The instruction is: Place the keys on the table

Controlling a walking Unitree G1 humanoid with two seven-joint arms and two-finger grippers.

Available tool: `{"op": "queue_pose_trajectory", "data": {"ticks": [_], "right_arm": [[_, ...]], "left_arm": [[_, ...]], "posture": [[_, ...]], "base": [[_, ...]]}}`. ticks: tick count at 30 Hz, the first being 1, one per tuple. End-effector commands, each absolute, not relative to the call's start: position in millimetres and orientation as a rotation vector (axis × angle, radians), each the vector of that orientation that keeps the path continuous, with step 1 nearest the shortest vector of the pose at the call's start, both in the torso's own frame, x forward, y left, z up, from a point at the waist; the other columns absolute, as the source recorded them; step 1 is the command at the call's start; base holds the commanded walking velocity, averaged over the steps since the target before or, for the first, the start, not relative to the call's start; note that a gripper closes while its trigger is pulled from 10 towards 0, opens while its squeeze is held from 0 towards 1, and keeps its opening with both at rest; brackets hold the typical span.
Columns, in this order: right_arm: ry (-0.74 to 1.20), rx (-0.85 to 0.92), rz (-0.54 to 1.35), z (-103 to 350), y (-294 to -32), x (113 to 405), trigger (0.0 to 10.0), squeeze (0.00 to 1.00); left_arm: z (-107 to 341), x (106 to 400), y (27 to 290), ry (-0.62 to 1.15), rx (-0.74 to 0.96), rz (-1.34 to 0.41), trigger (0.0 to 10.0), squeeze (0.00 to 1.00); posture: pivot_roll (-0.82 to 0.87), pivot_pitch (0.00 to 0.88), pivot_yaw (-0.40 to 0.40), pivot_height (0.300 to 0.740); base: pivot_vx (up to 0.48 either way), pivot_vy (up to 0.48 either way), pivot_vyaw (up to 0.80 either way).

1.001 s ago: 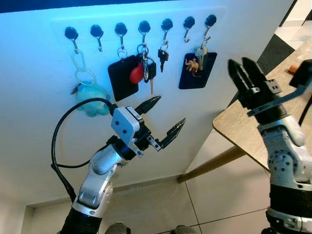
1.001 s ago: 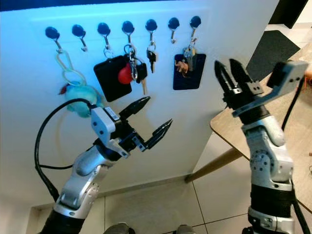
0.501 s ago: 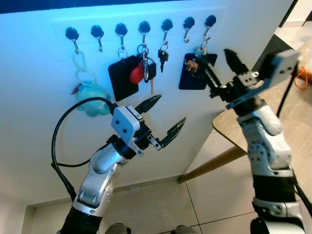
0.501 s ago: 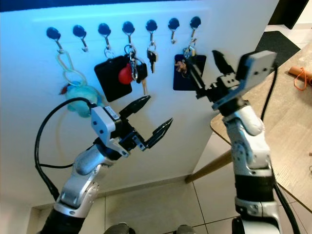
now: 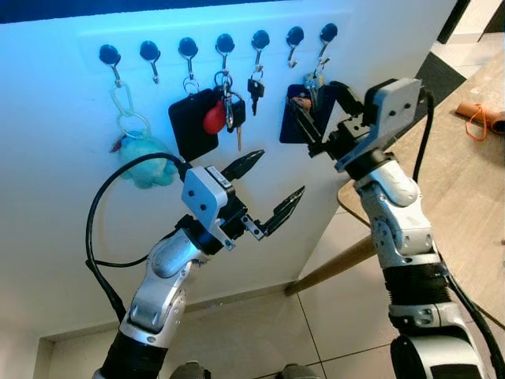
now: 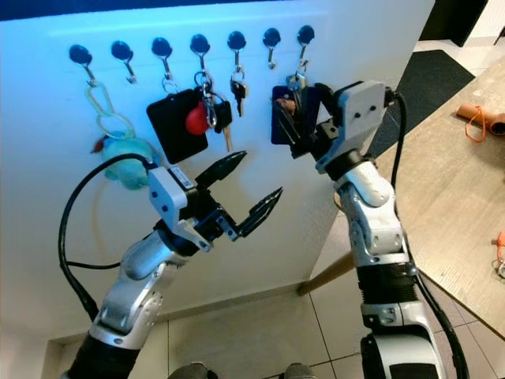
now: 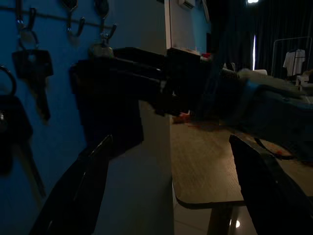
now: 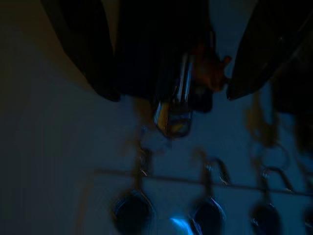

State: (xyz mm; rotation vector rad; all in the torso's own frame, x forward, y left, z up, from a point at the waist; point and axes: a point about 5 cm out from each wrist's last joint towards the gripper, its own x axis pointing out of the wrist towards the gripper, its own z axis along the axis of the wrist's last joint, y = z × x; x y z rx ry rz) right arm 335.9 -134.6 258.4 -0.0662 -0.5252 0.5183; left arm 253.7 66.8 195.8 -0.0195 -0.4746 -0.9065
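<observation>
White wall, 7 hooks. Keys (image 5: 314, 85) with dark fob (image 5: 297, 118) hang at 1 o'clock. Right gripper (image 5: 316, 118), fingers apart, straddles them. Likely light, loose, jingly; grasp the fob. Left gripper (image 5: 272, 189) spread, idle. Table (image 5: 458, 181) at 3 o'clock.

Two jointed silver arms with black collars end in the left gripper (image 5: 268, 193) and right gripper (image 5: 314, 118), each with long tapered black fingers, a boxy pale-grey wrist camera housing and looping black cables.
</observation>
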Motion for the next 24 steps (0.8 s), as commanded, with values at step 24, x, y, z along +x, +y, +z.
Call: {"op": "queue_pose_trajectory", "data": {"ticks": [24], "right_arm": [[-0.577, -0.114, 0.464, 261.6, -127.4, 335.6, 9.5, 0.00]], "left_arm": [[200.7, 248.4, 63.1, -0.496, -0.024, -0.923, 10.0, 0.00]], "posture": [[0.05, 0.103, -0.011, 0.740]], "base": [[0.000, 0.000, 0.00]]}}
